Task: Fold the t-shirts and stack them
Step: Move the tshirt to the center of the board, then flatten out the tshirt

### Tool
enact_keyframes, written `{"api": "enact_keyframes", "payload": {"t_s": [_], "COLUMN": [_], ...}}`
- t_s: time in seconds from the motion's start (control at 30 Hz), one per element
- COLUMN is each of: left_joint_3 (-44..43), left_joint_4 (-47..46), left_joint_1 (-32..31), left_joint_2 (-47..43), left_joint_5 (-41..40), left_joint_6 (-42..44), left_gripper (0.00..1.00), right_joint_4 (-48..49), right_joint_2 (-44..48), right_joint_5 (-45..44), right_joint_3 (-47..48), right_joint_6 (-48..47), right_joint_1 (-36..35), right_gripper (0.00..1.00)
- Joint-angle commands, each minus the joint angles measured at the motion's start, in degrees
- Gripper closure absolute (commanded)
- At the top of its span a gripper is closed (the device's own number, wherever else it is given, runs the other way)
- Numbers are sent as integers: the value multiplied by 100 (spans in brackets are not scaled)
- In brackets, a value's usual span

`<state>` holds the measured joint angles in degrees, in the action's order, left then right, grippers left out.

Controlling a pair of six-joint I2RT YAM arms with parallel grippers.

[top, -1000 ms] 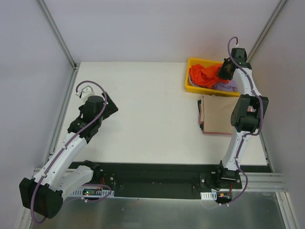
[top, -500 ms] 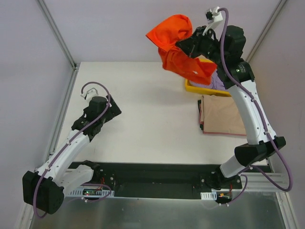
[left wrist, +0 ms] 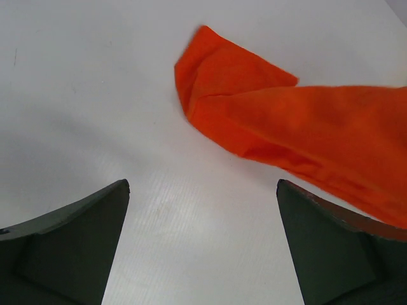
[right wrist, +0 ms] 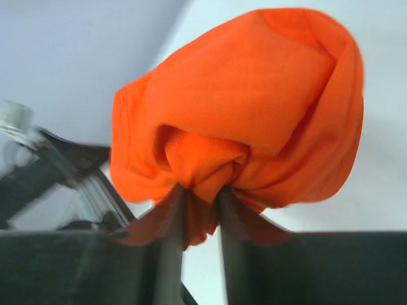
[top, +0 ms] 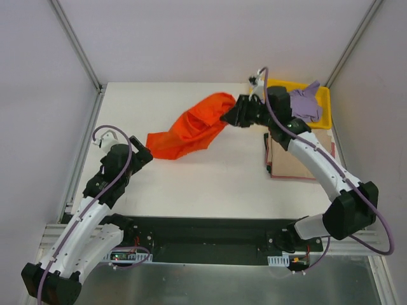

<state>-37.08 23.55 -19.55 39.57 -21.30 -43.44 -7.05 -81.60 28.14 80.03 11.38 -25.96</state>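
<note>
Right wrist view shows right hand (right wrist: 198, 190) pinching orange t-shirt (right wrist: 254, 95); left hand (left wrist: 202, 185) gapes wide.

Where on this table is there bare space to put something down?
The table is bare between the orange t-shirt and its near edge, and in the far left corner behind that shirt. The right side is crowded: the tan t-shirt, and the yellow tray holding the purple t-shirt.

Orange t-shirt (top: 191, 130) across table (top: 210, 184) centre; tray (top: 325, 105) beyond
</note>
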Motion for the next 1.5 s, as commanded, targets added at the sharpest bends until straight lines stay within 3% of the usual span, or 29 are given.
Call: {"api": "enact_keyframes", "payload": {"t_s": [0.0, 0.1, 0.27, 0.43, 0.67, 0.9, 1.17, 1.47], "left_joint_3": [104, 122, 17, -1, -729, -1573, -2408, -2752], "left_joint_4": [194, 211, 115, -815, -1511, -1485, -1126, -870], "left_joint_1": [-31, -31, 354, 1233, 1875, 1911, 1911, 1911], "left_joint_2": [76, 401, 1350, 2220, 3582, 4830, 5929, 6571], "left_joint_5": [-68, 126, 678, 1829, 2043, 1928, 1665, 1927], "left_joint_6": [-182, -217, -253, -226, -288, -182, -6, 2], "left_gripper": [1, 1, 1, 1, 3, 12, 25, 40], "right_joint_4": [144, -322, -648, -605, -842, -1220, -1343, -1484], "right_joint_2": [189, 363, 874, 550, -996, -2227, -2834, -3178], "right_joint_5": [-589, -1202, -2452, -2629, -3657, -3640, -3702, -4070], "right_joint_3": [-1829, -2403, -2510, -2133, -807, 56, 425, 566], "right_joint_6": [795, 569, -441, -1268, -1568, -1437, -1480, -1586], "right_joint_1": [134, 196, -374, -1086, -2001, -2177, -2194, -2221], "right_gripper": [53, 27, 0, 1, 6, 22, 38, 46]}}
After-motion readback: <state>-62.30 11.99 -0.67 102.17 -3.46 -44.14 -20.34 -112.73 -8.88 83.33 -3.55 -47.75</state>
